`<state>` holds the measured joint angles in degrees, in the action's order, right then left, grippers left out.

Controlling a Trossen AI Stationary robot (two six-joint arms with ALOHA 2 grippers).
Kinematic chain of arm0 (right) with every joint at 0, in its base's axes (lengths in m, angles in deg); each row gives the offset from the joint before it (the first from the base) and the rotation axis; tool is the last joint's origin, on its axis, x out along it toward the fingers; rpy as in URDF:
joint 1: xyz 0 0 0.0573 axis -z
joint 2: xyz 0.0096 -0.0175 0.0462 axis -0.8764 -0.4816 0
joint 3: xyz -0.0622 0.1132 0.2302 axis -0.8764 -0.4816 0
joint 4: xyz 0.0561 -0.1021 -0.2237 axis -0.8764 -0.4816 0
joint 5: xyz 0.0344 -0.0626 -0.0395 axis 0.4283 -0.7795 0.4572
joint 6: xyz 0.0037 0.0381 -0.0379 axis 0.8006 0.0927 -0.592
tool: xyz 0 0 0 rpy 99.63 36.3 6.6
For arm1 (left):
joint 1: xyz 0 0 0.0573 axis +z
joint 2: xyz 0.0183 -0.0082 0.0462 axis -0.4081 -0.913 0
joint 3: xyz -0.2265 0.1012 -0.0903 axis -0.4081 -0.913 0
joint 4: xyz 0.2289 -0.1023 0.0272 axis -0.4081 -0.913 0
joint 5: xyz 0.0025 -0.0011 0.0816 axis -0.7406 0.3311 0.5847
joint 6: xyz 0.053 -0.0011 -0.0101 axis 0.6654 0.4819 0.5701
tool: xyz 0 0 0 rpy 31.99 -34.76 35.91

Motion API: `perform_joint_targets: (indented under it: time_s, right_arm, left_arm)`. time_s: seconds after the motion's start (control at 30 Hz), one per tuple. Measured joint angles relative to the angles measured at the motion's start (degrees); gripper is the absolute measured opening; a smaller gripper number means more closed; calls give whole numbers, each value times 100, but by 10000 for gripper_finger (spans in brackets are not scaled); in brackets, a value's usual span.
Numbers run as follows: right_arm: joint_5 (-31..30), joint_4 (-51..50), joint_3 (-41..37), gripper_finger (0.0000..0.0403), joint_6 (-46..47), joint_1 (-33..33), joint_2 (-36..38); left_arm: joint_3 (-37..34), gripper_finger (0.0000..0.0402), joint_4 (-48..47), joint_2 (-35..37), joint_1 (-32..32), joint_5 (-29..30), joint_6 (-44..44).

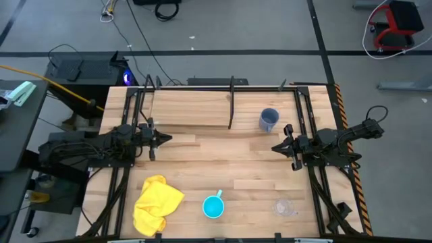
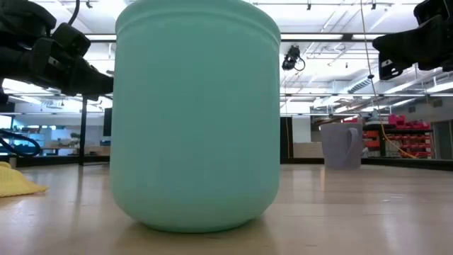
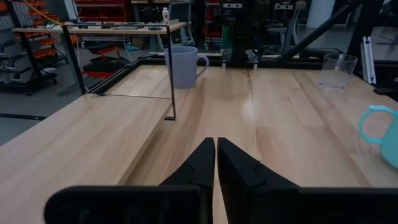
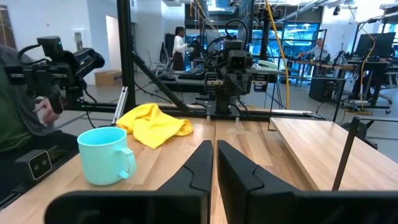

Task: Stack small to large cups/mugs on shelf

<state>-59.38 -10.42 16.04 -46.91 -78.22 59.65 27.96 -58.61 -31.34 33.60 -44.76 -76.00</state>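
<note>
Yellow cloth (image 1: 157, 204) crumpled, near front-left corner of table (image 1: 196, 169).

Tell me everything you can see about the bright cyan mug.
The cyan mug is a small, opaque, smooth-walled cup in bright turquoise, plastic or glazed by its look, with one loop handle. It stands upright, mouth up, on the bare wooden table near its front edge, between the yellow cloth and the clear cup, touching neither. Nothing grips it.
</note>
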Motion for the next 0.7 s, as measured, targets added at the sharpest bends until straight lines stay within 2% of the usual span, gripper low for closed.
perform_joint_targets:
  time_s: [0.43,0.7]
  right_arm:
    - [0,1,0,29,0,1,-1]
    - [0,2,0,29,0,1,-2]
  left_arm:
    - [0,36,1,-1,1,0,2]
    - [0,28,1,0,2,0,0]
